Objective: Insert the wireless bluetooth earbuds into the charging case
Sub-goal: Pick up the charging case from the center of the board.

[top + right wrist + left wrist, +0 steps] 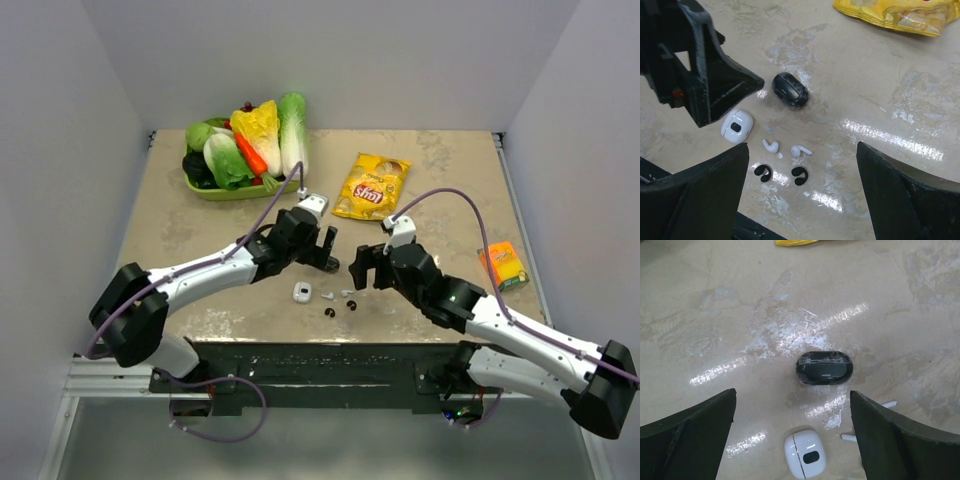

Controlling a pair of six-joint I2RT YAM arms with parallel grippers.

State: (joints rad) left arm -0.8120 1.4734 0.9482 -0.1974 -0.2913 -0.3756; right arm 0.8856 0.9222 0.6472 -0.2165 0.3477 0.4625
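A closed black oval charging case (824, 368) lies on the table ahead of my left gripper (792, 407), which is open and empty above it. A closed white charging case (805, 454) lies nearer, between the left fingers. In the right wrist view, two white stemmed earbuds (770, 146) (801, 150) and two dark rounded earbuds (762, 172) (800, 175) lie loose on the table. They sit beside the white case (737, 126) and below the black case (790, 90). My right gripper (802, 157) is open and empty, hovering over the buds. In the top view the grippers (328, 255) (364, 268) face each other.
A yellow chip bag (371, 186) lies behind the cases. A green tray of toy vegetables (205, 189) stands at the back left. An orange box (503, 264) lies at the right. The table's front edge (330, 340) runs just below the dark buds.
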